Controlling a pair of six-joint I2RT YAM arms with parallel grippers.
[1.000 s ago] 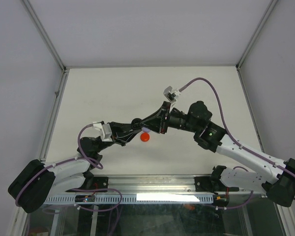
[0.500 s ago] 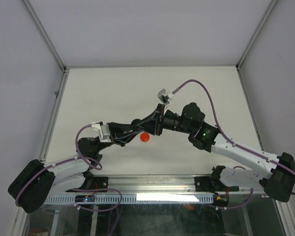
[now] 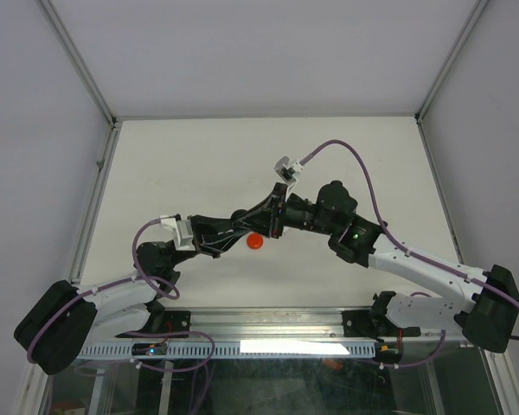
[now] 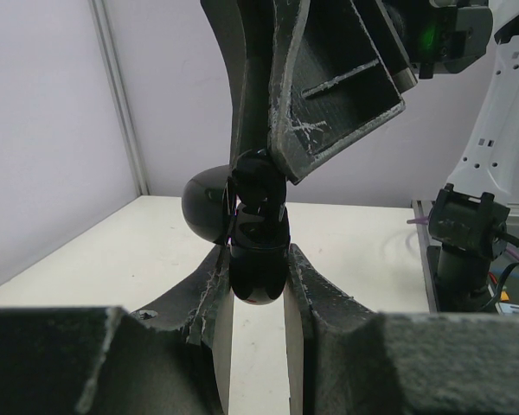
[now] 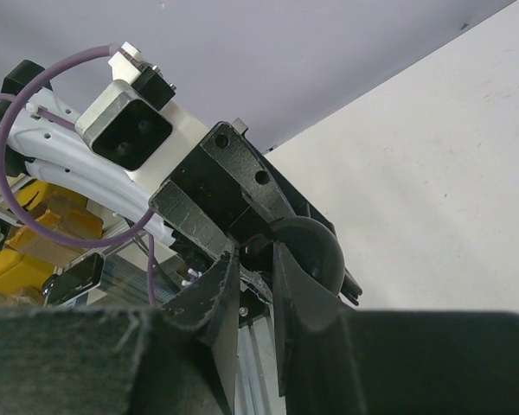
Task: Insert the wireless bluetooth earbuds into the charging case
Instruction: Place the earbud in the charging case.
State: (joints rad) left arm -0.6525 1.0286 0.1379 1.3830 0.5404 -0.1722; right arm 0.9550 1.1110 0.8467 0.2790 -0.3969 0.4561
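step: seating earbud in case | left gripper [image 4: 257, 255] clamps glossy black rounded charging case [image 4: 258, 281] mid-air above table | right gripper [image 5: 255, 251] pinches small black earbud [image 4: 258, 186] at case mouth | next: likely fine alignment, gentle push

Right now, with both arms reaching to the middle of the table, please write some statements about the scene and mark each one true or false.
1. The left pincer grips a black case. True.
2. The red object is held by the right pincer. False: it lies on the table, free of both pincers.
3. The right pincer is wide open. False: its fingers are nearly shut on a small black earbud at the case.
4. Both pincers meet over the table's middle. True.
5. The right arm's cable is green. False: it is purple.
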